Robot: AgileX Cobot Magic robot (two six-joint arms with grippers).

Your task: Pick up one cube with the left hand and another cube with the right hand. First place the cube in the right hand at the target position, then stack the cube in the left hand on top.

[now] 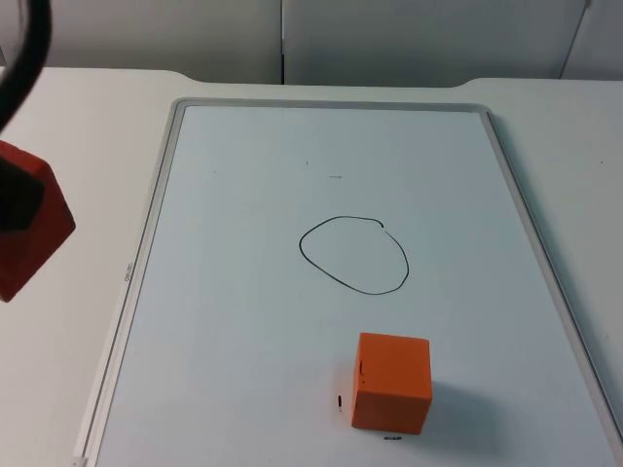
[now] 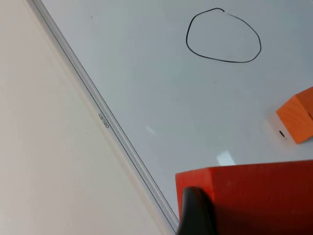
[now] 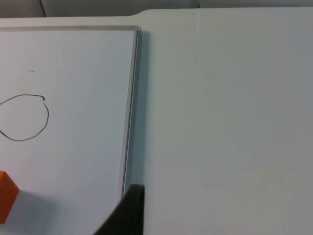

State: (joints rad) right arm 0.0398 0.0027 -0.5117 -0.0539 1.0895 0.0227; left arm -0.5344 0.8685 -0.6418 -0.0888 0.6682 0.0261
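Left gripper (image 1: 15, 199) gripped red cube (image 1: 29, 238), lifted. Right grip state unclear. Judged next: right takes orange cube (image 1: 391, 381) to circle (image 1: 353, 255).

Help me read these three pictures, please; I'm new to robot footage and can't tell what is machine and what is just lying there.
This is a two-armed robot at a white table. One picture looks down from a fixed camera; the other two come from cameras on each arm's wrist, looking along its end effector.

On the table lies a whiteboard with a hand-drawn black circle, probably the target spot. An orange cube sits on the board, near the circle but outside it.

The red cube at the overhead picture's left edge is held up off the table by the left end effector; its black fingertip presses against the cube in the left wrist view. The right end effector holds nothing and hovers over the board's frame and bare table, away from the orange cube.
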